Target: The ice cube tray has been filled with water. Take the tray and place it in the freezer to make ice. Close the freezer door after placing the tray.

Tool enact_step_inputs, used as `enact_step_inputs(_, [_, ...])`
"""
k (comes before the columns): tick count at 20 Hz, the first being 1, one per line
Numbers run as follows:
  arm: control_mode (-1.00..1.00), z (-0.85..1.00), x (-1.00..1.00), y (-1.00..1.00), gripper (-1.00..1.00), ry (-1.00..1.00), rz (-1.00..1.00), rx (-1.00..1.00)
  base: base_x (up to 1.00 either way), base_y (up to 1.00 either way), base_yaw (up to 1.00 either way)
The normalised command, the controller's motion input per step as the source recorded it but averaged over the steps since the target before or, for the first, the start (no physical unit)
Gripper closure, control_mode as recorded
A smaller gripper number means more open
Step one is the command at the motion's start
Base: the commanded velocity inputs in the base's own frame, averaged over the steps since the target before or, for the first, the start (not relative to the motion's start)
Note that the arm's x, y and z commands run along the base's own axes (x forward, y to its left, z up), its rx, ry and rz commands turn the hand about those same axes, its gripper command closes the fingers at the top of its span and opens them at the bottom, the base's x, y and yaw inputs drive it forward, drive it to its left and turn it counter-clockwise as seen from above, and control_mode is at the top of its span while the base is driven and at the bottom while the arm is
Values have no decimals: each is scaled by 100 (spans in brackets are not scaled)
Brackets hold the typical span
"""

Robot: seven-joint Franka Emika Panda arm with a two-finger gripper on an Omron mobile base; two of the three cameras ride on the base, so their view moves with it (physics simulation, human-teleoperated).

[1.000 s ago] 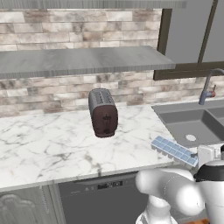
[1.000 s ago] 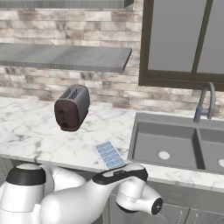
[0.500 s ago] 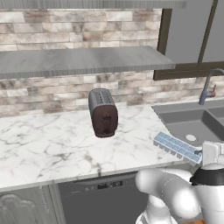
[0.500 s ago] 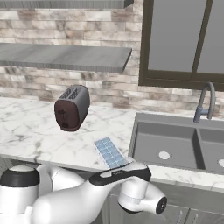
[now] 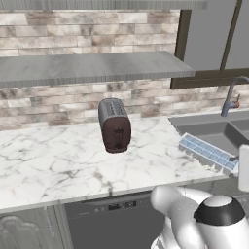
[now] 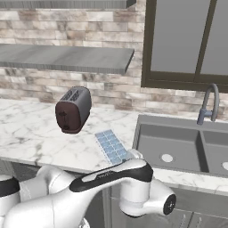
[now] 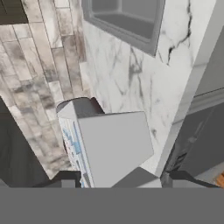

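The gripper (image 7: pixel 120 178) pinched the ice cube tray (image 5: pixel 208 154) above the marble counter (image 5: pixel 58 160), near a toaster (image 5: pixel 115 125).

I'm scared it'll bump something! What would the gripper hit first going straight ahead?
The gripper clamps the white ice cube tray with blue cells; beyond, probably the dark rounded toaster, depth unclear.

The white arm bends low in front of the counter (image 6: pixel 35 147), its dark-banded forearm reaching toward the sink (image 6: pixel 178 147). The claw (image 7: pixel 118 179) has a dark finger on each side of the ice cube tray (image 7: pixel 109 148), clamping it.
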Motion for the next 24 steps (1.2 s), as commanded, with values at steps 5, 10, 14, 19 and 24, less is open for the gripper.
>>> enact_step_inputs(5, [-100, 72, -28, 4, 100, -5, -6, 0, 0, 0, 0])
enact_step_inputs(10, [-100, 62, -17, 11, 100, -5, -9, 0, 0, 0, 0])
enact_step_inputs(14, [-100, 49, -6, 16, 100, -2, -4, 0, 0, 0, 0])
enact_step_inputs(19, [-100, 50, -6, 10, 100, 0, -1, 0, 0, 0, 0])
enact_step_inputs(24, [-100, 44, -12, 2, 100, -1, -1, 0, 0, 0, 0])
